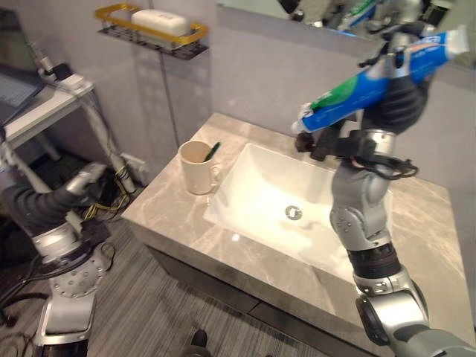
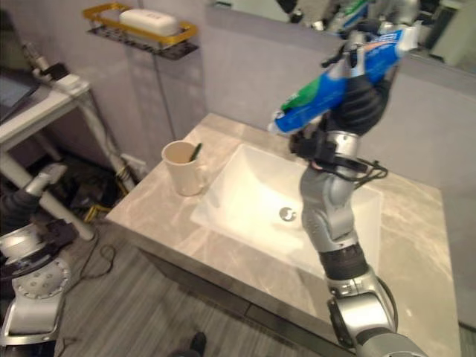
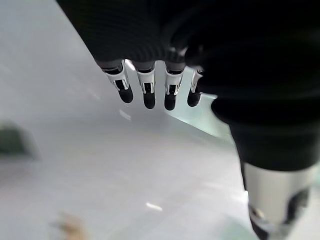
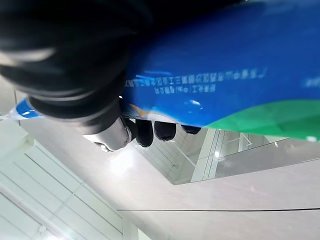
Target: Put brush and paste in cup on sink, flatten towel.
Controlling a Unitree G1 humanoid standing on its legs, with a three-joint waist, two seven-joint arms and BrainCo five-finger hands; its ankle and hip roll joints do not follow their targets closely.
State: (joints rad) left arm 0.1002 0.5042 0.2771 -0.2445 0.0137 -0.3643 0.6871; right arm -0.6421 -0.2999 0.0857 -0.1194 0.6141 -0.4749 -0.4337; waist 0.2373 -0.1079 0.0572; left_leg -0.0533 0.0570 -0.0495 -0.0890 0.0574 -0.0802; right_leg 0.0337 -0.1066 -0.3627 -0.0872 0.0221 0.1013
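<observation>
1. Left eye view: your right robot hand is raised high above the basin, fingers curled tight round the blue-and-green toothpaste tube. The tube is tilted, cap end lowest and aimed toward the cup side.
2. The right wrist view confirms it: dark fingertips wrap under the tube, firm clamp near the middle.
3. The cup stands upright on the worktop, just left of the basin. A green-handled brush already leans inside it, so the brush part looks done.
4. Your left robot hand is held up off the worktop's left side. In the left wrist view its fingers are straight and apart, holding nothing.
5. Step in hand, as I judge it: carry the paste across to the cup and drop it in.
6. To do it well, bring the cap end over the cup mouth first, then tip the tube closer to upright before lowering.
7. Aim for the side of the cup away from the brush; the mouth is narrow and the tube is long.
8. Release only once the cap is below the rim, or it may tip the cup or fall into the basin.
9. I can't make out a towel; flattening is left.
</observation>
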